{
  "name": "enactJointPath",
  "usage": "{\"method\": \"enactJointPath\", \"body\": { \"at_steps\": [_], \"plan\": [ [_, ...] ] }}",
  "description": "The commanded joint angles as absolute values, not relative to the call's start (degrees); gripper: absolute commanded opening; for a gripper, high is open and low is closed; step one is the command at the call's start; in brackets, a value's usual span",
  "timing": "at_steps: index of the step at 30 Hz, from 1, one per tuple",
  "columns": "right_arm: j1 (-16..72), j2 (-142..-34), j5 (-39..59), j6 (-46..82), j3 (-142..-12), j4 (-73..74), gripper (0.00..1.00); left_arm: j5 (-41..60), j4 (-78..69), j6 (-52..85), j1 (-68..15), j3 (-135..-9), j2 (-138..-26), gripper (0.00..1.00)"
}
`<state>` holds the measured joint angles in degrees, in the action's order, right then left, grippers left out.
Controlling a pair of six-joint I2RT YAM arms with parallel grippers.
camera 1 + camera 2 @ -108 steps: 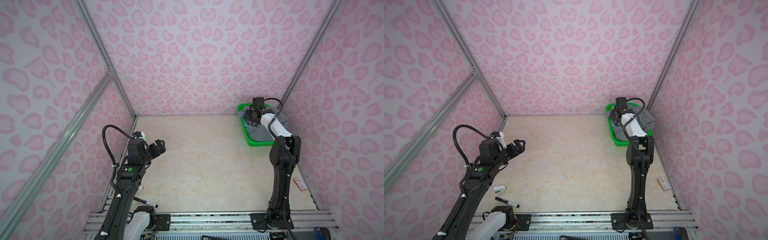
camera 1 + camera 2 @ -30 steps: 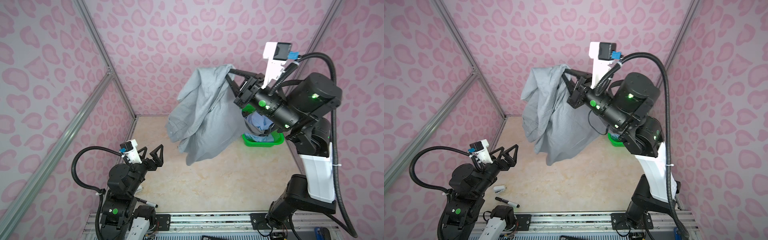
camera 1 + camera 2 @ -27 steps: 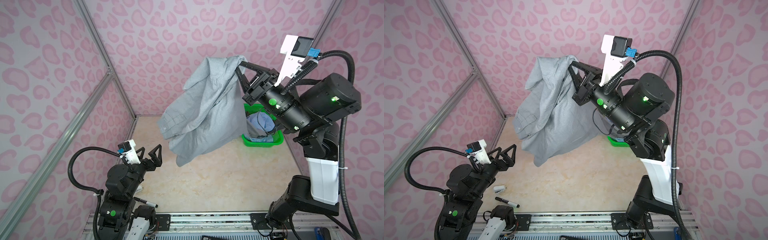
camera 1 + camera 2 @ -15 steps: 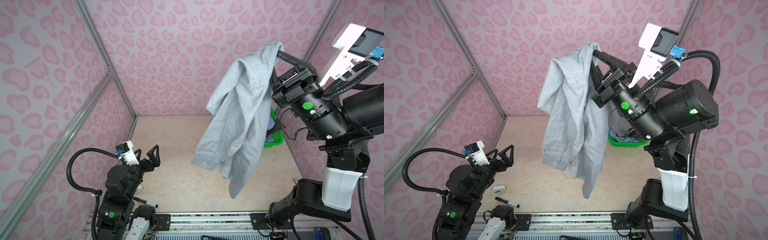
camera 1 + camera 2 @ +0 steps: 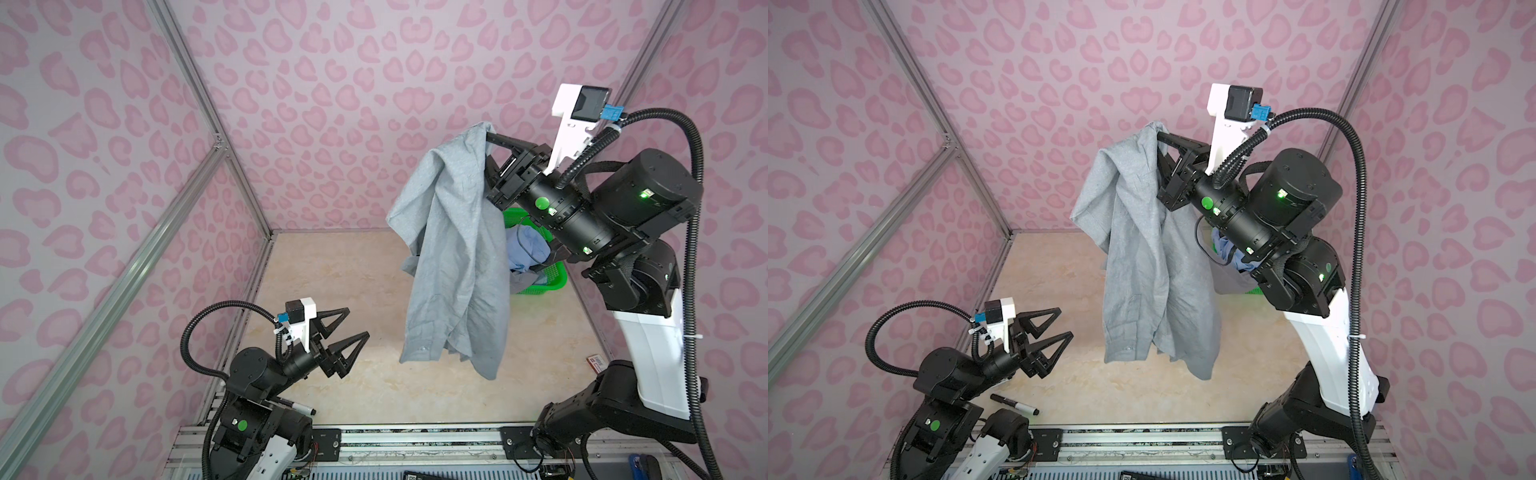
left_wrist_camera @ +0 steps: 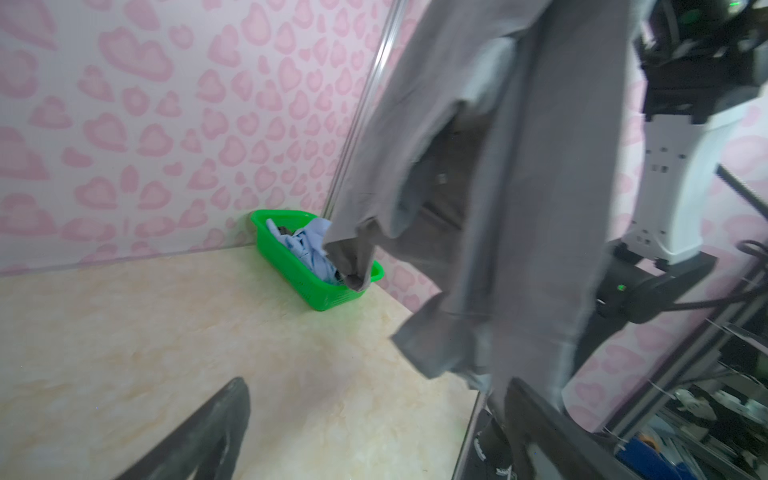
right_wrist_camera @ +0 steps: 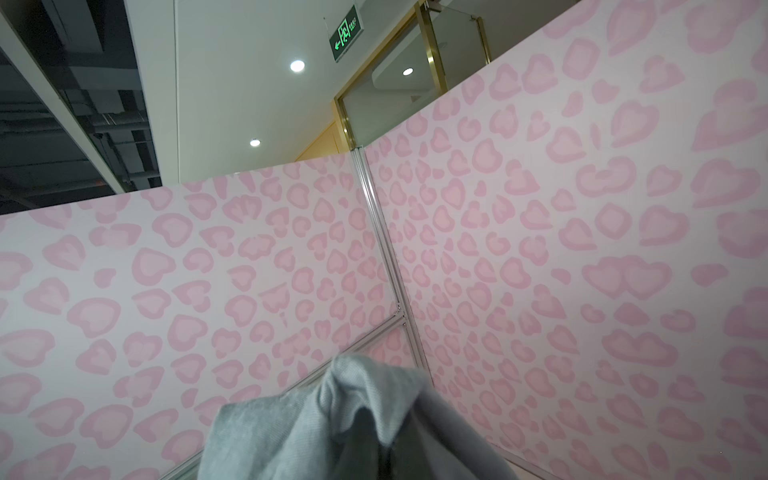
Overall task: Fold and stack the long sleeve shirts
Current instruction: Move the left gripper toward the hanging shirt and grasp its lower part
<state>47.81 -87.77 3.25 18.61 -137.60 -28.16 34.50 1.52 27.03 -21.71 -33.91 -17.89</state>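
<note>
The right end effector (image 5: 487, 136) is clenched on the top of the grey shirt (image 5: 453, 257), high up. The shirt hangs in the air above the bench (image 5: 332, 270). Behind it, a blue shirt (image 5: 524, 249) sits in the green basket (image 5: 555, 277). The left end effector (image 5: 358, 322) is spread wide, holding nothing, low down and apart from the shirt.

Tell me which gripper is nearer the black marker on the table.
Left. The left gripper, open, hovers close by the marker, a little farther in from the front edge. The right gripper is high across the table, shut on the grey shirt.
</note>
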Motion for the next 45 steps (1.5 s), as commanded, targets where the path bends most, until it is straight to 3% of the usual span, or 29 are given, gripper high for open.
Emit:
{"method": "enactJointPath", "body": {
  "at_steps": [1, 5, 13, 20, 25, 30, 32, 37, 40, 45],
  "plan": [
    [46.9, -87.4, 6.0, 20.9, -134.5, -24.0, 0.00, 35.0, -4.9, 27.0, -23.0, -34.8, -19.2, 0.97],
    [46.3, -87.5, 8.0, 21.7, -132.1, -23.0, 0.00, 34.0, -3.8, 23.3, -23.5, -36.1, -23.6, 0.97],
    [46.3, -86.3, 12.9, 22.2, -127.8, -21.2, 0.00, 18.2, -5.6, 16.7, -23.6, -38.8, -33.1, 0.97],
    [46.3, -85.3, 15.4, 21.8, -125.0, -20.3, 0.00, 20.9, -9.5, 19.0, -27.6, -44.3, -45.4, 0.97],
    [46.4, -85.1, 17.8, 22.3, -122.6, -18.9, 0.00, 15.7, -12.6, 16.4, -35.7, -43.5, -48.0, 0.97],
    [46.4, -84.8, 19.6, 23.2, -120.8, -17.2, 0.00, 18.7, -16.1, 18.0, -38.0, -42.9, -50.9, 0.98],
    [46.4, -85.0, 20.3, 23.5, -120.6, -16.8, 0.00, 19.8, -17.1, 18.2, -39.0, -42.9, -52.3, 0.86],
    [46.4, -84.4, 20.4, 23.2, -119.5, -16.6, 0.00, 17.8, -15.9, 17.4, -39.4, -43.4, -52.4, 0.44],
    [46.3, -83.5, 19.3, 22.9, -117.2, -15.9, 0.00, 13.8, -13.8, 15.7, -39.4, -44.6, -50.7, 0.04],
    [45.0, -81.7, 19.2, 24.6, -112.5, -13.0, 0.00, 8.3, -11.4, 13.2, -39.1, -47.1, -48.5, 0.04]
  ]
}}
